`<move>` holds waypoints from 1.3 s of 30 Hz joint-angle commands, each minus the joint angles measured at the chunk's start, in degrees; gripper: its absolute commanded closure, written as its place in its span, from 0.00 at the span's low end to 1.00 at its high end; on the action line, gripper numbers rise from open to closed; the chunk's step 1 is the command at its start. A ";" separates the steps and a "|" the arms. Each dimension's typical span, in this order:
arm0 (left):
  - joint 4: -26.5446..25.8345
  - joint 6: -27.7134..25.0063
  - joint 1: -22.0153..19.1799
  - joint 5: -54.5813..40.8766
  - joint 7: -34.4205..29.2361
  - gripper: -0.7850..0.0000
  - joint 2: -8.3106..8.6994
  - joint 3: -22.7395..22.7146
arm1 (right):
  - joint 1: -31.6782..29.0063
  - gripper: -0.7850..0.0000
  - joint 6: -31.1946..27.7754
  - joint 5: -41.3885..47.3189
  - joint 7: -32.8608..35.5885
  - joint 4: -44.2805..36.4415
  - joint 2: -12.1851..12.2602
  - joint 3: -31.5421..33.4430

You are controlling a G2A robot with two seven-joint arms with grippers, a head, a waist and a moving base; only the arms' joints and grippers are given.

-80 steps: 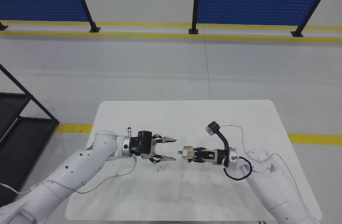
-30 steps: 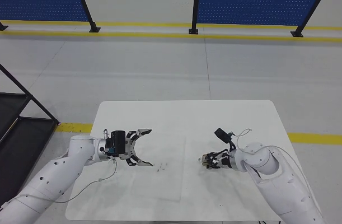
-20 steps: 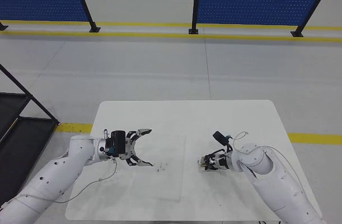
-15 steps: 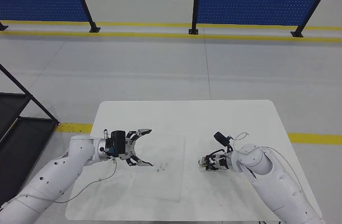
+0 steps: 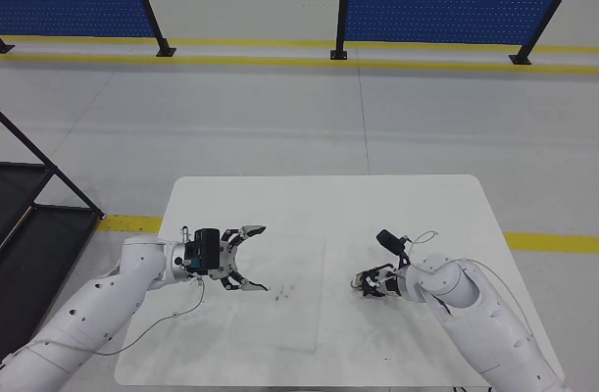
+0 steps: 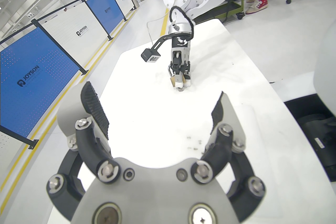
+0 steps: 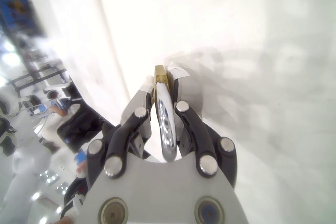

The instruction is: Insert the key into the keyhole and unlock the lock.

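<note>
Top view first: a few seconds ago the two grippers sat nose to nose at mid-frame. Now they are well apart. The left gripper (image 5: 260,259) has drawn back to the left of centre with its fingers spread wide and nothing between them. The right gripper (image 5: 366,285) has swung to the right of centre and tipped down toward the table (image 5: 309,196). Over the last second only the right one has crept a little; the left has not budged. I read that as the hand-to-hand part being over, with the lock now being brought down to the tabletop. A few dark specks (image 5: 279,289) lie between the arms.

Left wrist view: my own pads (image 6: 90,101) frame the lower half of the frame, wide open. At upper centre the right gripper points down at a slant, pinching the brass lock (image 6: 173,80) just above the table. A small grey nub (image 6: 180,89) under it may be the key, seated in the keyhole, but I cannot tell. Dark lettering and a logo mark show on the blue panels (image 6: 34,62) at left; I leave the print unread.

Right wrist view: the fingers are pressed against both flat sides of the lock, brass body outward and silver shackle back toward the palm. No label or writing shows on it from here.
</note>
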 commanded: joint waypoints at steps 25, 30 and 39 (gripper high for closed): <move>0.00 0.00 0.00 0.00 0.00 0.00 0.00 0.00 | -1.61 0.27 1.93 -3.00 -2.07 -5.29 0.73 0.10; 0.00 0.00 0.00 0.00 0.00 0.00 0.00 0.00 | -3.94 0.00 3.08 -5.40 -4.11 -10.74 1.37 1.72; 0.00 0.00 0.00 0.00 0.00 0.00 0.00 0.00 | -10.66 0.00 2.63 -8.90 -11.60 -22.27 2.55 6.87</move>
